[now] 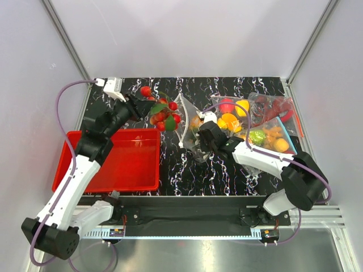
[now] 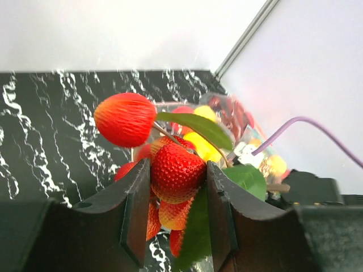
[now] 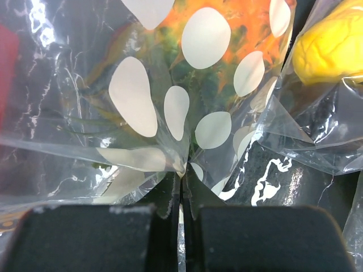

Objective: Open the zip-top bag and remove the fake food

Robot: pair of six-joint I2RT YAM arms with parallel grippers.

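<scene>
The left gripper is clamped partway shut on the strawberry bunch (leaves trailing below). The right gripper pinches the dotted bag tight; a blurred orange fruit seems to sit inside, just beyond.

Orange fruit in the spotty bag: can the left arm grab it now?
Probably not. The left gripper is shut on the strawberry bunch, and the orange fruit sits inside the zip-top bag, which the right gripper pinches.

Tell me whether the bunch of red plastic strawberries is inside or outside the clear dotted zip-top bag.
Outside: the left gripper holds the strawberry bunch beside the dotted bag, no plastic around it.
</scene>
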